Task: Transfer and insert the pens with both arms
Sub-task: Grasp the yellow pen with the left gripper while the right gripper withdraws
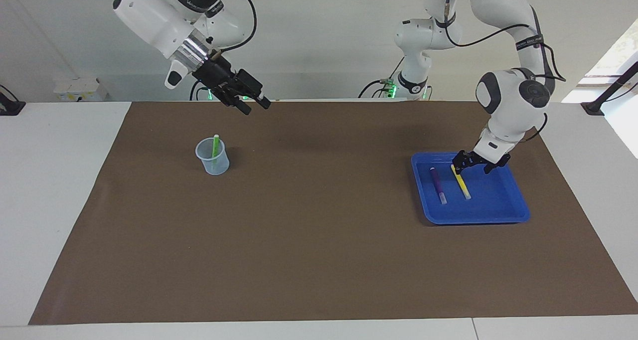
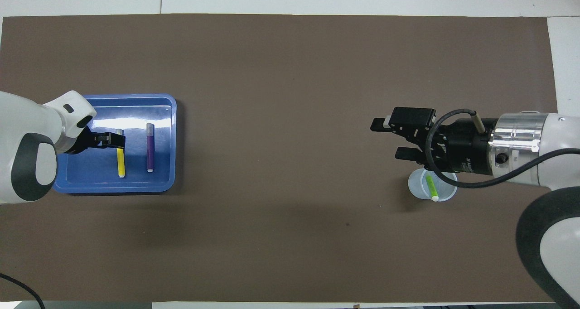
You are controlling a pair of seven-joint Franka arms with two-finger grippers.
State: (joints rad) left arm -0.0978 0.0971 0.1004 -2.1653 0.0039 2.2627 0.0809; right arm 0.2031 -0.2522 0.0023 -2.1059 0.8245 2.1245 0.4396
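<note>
A brown mat (image 1: 319, 230) covers the white table (image 1: 50, 205) before a pale wall. The left gripper (image 1: 457, 166) hangs over the blue tray (image 1: 498, 205) at the left arm's end, its fingers open above the yellow pen. The purple pen (image 1: 438, 184) lies just beside. The right gripper (image 1: 254, 103) hangs in the air over the mat, fingers apart, empty. The green pen (image 1: 215, 150) stands in the clear cup (image 1: 212, 156).

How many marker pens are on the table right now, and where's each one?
3. The green pen stands in the clear cup. The yellow pen and purple pen lie side by side in the blue tray. None appears hidden.
</note>
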